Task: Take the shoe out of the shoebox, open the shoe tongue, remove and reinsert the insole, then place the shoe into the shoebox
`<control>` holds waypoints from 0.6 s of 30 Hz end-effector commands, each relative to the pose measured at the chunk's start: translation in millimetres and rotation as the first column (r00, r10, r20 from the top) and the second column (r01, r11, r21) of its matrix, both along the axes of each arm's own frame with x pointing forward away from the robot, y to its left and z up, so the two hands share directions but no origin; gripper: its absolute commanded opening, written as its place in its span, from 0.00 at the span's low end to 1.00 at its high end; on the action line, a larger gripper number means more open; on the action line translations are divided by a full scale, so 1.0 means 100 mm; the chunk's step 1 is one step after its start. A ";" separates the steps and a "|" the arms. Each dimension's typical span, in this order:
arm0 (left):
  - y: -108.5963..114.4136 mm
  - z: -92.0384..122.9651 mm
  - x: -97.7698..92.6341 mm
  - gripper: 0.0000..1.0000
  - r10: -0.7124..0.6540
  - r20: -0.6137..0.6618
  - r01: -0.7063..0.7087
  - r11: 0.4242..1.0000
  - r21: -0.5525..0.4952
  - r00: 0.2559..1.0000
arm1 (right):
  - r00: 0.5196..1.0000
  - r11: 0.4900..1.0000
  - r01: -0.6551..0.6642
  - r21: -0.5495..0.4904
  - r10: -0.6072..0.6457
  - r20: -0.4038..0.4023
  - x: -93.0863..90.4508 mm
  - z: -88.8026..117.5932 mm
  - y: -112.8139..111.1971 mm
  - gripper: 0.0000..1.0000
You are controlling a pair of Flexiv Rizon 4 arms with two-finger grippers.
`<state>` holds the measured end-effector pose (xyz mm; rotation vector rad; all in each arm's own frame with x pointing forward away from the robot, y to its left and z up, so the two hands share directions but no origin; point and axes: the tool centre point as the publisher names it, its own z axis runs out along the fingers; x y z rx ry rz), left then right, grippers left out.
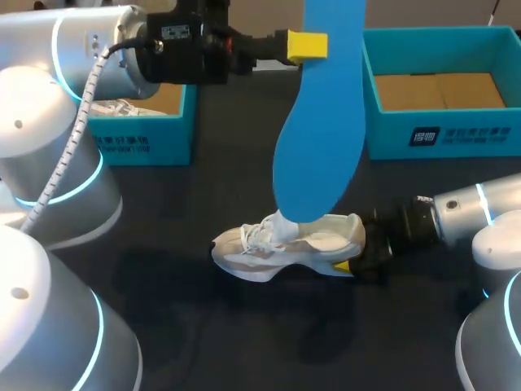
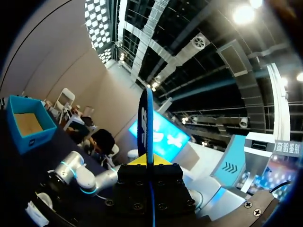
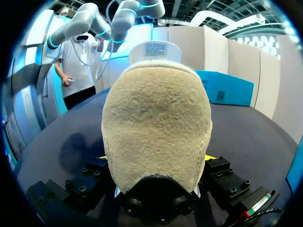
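My left claw (image 1: 308,45) pinches the insole (image 1: 321,138) upright over the shoe (image 1: 285,244), presumably for reinsertion. My right claw (image 3: 156,160), at the shoe's 3 o'clock, clamps the heel steady on the desk (image 1: 244,342).

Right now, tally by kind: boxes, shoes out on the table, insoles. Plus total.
Boxes: 2
Shoe out on the table: 1
Insole: 1
Total: 4

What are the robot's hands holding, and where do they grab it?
The left gripper pinches the blue insole by its edge, near the upper end. The right gripper clamps the white shoe at its heel.
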<state>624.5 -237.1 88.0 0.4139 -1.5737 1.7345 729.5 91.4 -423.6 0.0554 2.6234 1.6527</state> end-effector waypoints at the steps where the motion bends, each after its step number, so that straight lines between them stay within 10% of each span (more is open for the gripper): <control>1: 0.02 -0.06 -0.08 0.00 -0.003 -0.016 0.002 1.000 -0.031 1.000 | 1.000 1.000 0.001 -0.003 -0.001 0.000 -0.01 -0.01 0.01 0.00; 18: 0.08 -0.17 -0.20 0.00 0.006 -0.063 -0.010 0.998 -0.068 0.998 | 1.000 1.000 0.001 -0.003 -0.001 0.000 -0.01 -0.01 0.01 0.00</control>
